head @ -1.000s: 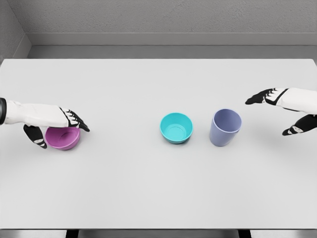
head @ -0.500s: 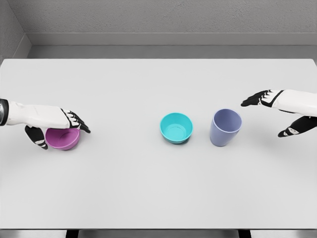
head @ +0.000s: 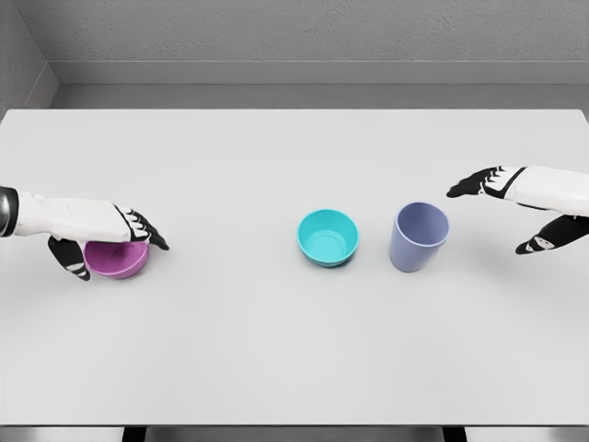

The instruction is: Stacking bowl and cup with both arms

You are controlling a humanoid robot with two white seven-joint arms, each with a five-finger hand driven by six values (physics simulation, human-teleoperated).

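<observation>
— White table (head: 276,350) first, wide and bare but for three vessels. What sits where?

— Blue-grey cup (head: 419,237) upright right of centre, teal bowl (head: 328,237) just beside it to the left, not touching. Purple bowl (head: 116,257) far off at the left edge.

— And changed in the last second?

— Very little. Left hand (head: 106,238) moved slightly right and toward the front edge, fingers draped over the purple bowl's rim, thumb down its near side; looks clamped on it, though no lift yet. Right hand (head: 515,207) crept a little nearer the cup, fingers and thumb spread apart, holding nothing, clear of it.

— Meaning for the stacking?

— Probably early: one grasp settling, the other only approaching. Nothing nested so far.

— Anything in the way?

— Open surface between purple bowl and teal bowl. Only worry: cup close beside the teal bowl, easily nudged during a placement.
</observation>
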